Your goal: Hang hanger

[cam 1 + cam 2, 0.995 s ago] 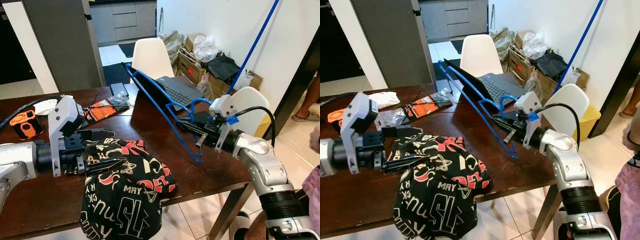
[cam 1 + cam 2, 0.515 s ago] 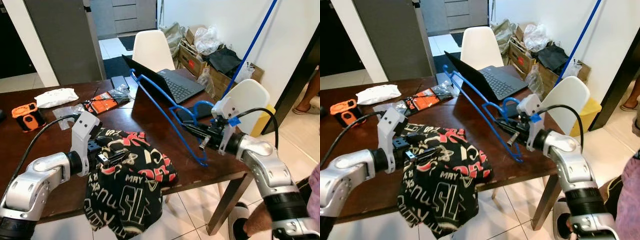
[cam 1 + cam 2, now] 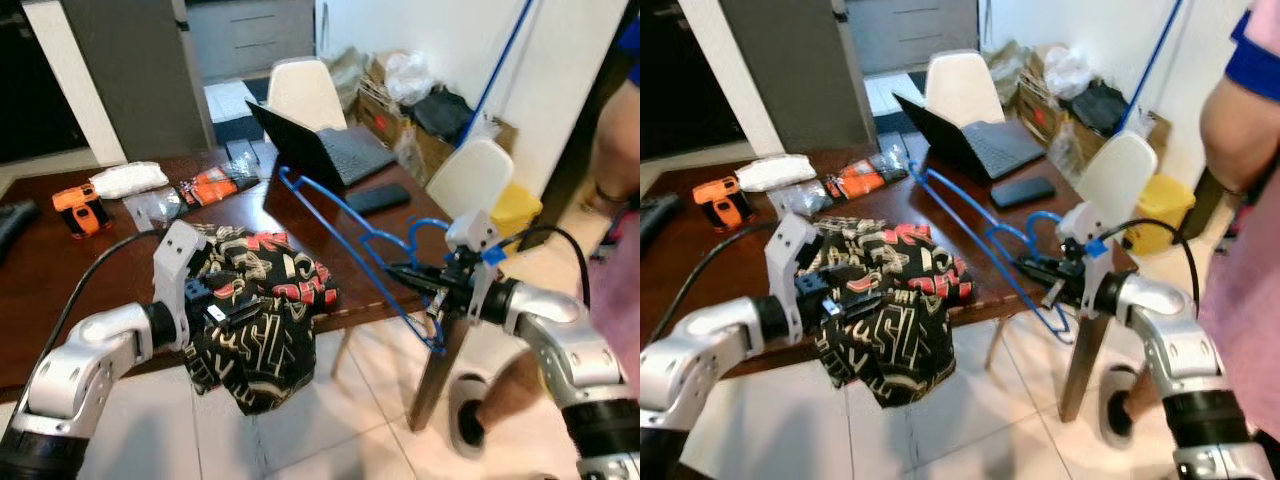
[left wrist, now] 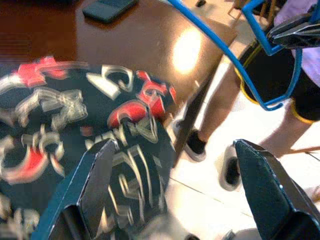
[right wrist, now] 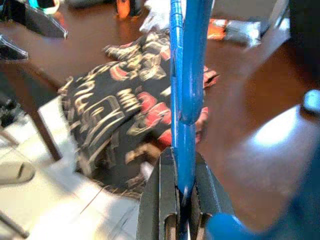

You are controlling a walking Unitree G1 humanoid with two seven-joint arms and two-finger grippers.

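The right gripper (image 3: 415, 275) is pinched tight on the blue hanger (image 3: 345, 225), its two black fingers (image 5: 165, 200) pressed against either side of the blue bar just below the hook end. From that grip the hanger's long frame runs up and away toward the laptop (image 3: 320, 150), held in the air above the near right corner of the dark wooden table (image 3: 60, 270). The left gripper (image 3: 235, 312) sits at the near edge of the table with its fingers (image 4: 97, 177) spread apart, not closed on anything; the black garment with red and white lettering (image 3: 255, 320) lies directly under and around those fingers, partly on the tabletop and partly draped over the edge toward the tiled floor. Beyond the left gripper, farther across the table, lie an orange tool (image 3: 80, 208), a white bundle (image 3: 130, 178) and an orange packet (image 3: 215, 185). A dark phone (image 3: 378, 198) rests on the table between the hanger and the laptop. A person's arm in a blue sleeve (image 3: 1245, 90) stands just beside the right arm.
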